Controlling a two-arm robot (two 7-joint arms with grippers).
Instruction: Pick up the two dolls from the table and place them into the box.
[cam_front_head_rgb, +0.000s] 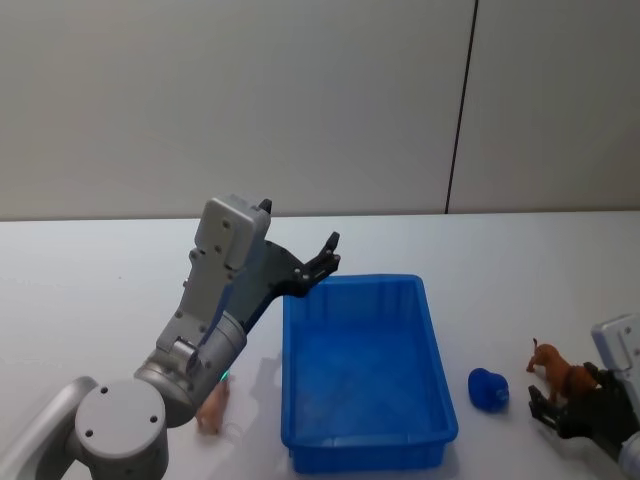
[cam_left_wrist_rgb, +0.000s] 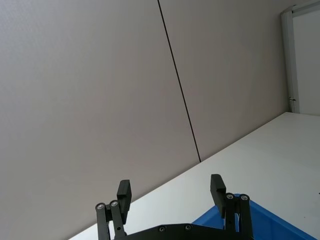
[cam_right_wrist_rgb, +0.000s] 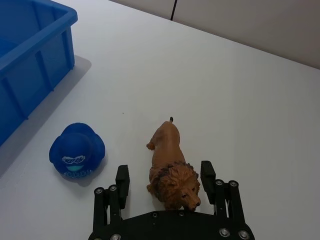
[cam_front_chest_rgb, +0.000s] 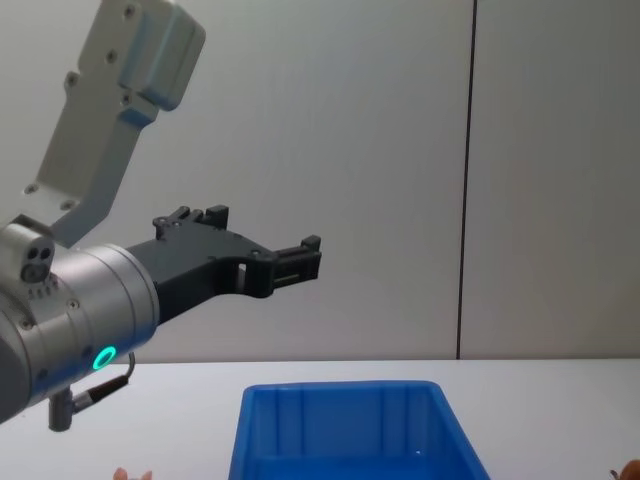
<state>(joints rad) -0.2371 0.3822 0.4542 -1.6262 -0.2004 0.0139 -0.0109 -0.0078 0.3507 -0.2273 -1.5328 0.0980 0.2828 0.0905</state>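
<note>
The right pincer (cam_right_wrist_rgb: 165, 171) is low over the bench (cam_right_wrist_rgb: 240, 90). Its fingers are spread on both sides of the brown lion doll (cam_right_wrist_rgb: 164, 142), near the mane but, as far as I can judge, not pressing it. Just beside the lion lies a round blue toy (cam_right_wrist_rgb: 77, 156), and beyond it stands the box (cam_right_wrist_rgb: 37, 62). The left pincer (cam_left_wrist_rgb: 170, 186) is raised above the far left corner of the box, spread and holding nothing, pointing toward the wall. The pink doll (cam_front_head_rgb: 213, 405) lies on the bench just beside the left wall of the box, under the left arm. The inside of the box looks empty, so I judge that nothing of the task is done yet: both dolls remain to be picked up and put in, and the lion seems to be the first. The pink doll is partly covered by the arm, so its pose is hard to read. The right pincer is cut off at the edge of the head view. Whether the blue toy counts as a doll I cannot tell.
</note>
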